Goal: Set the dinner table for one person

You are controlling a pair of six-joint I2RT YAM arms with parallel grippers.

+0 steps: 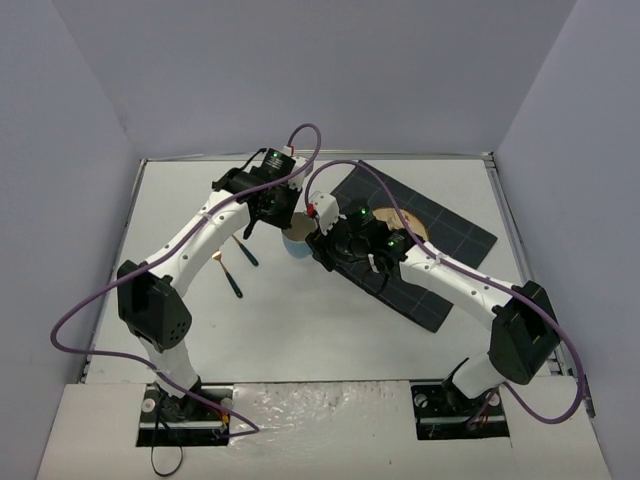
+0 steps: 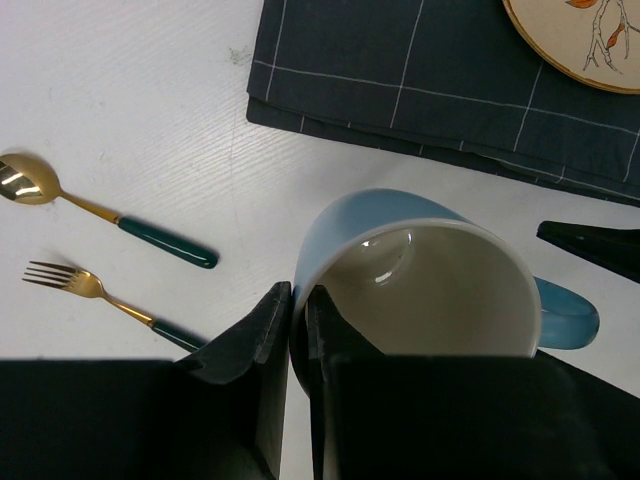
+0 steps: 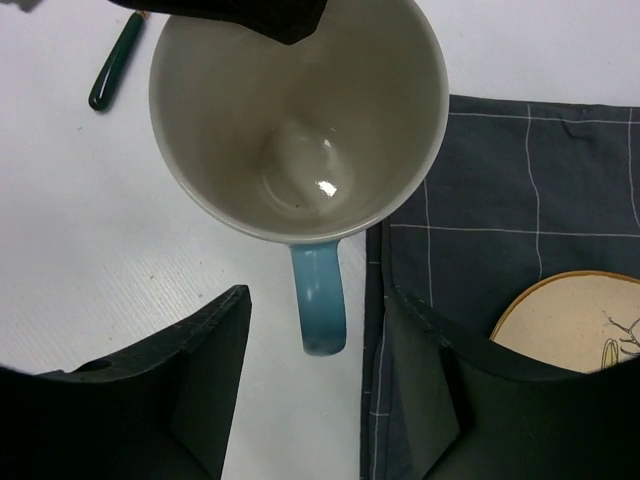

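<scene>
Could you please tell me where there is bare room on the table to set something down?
Free: the table's wide near stretch between the arm bases and the fork; the far-left corner. Crowded: the middle, where the left gripper grips the mug between spoon, fork and cloth with its plate.

The left arm and right arm share one build: slim white links between bulky black joint housings. The biggest black block sits farthest back from each claw. A purple cable loops loosely along each arm, from the base up to the wrist behind the claw. Small green lights glow on the black housings just behind the claws, and a small red-and-white part shows close by them. The left claw and right claw have matte black, wedge-shaped fingers.
</scene>
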